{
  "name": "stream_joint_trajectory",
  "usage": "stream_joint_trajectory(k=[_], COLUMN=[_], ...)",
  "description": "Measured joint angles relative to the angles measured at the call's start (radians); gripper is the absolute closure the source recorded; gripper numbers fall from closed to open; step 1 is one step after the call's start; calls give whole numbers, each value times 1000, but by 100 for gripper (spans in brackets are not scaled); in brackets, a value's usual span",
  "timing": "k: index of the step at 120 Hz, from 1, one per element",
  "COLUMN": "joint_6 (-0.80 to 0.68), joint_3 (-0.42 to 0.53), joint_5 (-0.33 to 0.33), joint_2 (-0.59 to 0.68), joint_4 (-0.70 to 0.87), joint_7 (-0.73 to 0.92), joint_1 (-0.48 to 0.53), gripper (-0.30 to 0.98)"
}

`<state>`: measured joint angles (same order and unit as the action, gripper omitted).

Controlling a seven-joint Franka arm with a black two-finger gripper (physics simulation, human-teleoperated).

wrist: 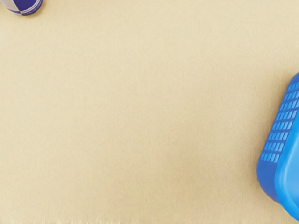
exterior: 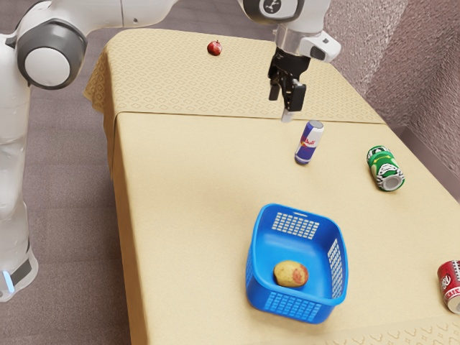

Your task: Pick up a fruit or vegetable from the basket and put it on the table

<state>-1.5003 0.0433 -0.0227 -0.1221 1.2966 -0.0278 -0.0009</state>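
Observation:
In the exterior view the gripper (exterior: 286, 104) hangs above the table (exterior: 194, 187), well up and away from the basket, its fingers apart with nothing between them. The blue basket (exterior: 333, 309) stands near the front of that view, and a yellow-and-red fruit or vegetable (exterior: 290, 274), like a potato or mango, lies on its floor. Part of the basket (wrist: 281, 126) appears in the wrist view, its inside mostly out of the picture.
A blue-and-silver can (exterior: 309, 142) stands below the gripper; its base (wrist: 24, 6) is in the wrist view. Toward the exterior view's right lie a green can (exterior: 386, 169) and a red can (exterior: 451, 284). At the far end sits a red fruit (exterior: 215, 48).

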Motion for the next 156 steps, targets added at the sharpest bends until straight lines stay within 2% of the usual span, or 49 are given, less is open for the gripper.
stream_joint_trajectory(k=[16, 24, 37, 44, 65, 88, 98, 123, 137, 156], joint_6=[4, 1, -15, -31, -73, -88, -95, -234, -295, -354], joint_3=[0, 10, 25, 27, 26, 21, 25, 36, 39, 54], joint_5=[4, 26, 8, 0, -9, -20, -25, 7, 9, 10], joint_2=[-1, -13, -34, -64, -137, -153, -124, 66, 77, 30], joint_4=[0, -19, -64, -69, -68, -59, -8, 352, 409, 405], joint_7=[-5, -10, -17, -20, -30, -39, -45, -55, -59, -63], joint_1=[0, -3, -170, -218, -221, -235, -258, -304, -318, -309], gripper=[0, 0, 0, 0, 0, 0, 0, 0, 0, 0])
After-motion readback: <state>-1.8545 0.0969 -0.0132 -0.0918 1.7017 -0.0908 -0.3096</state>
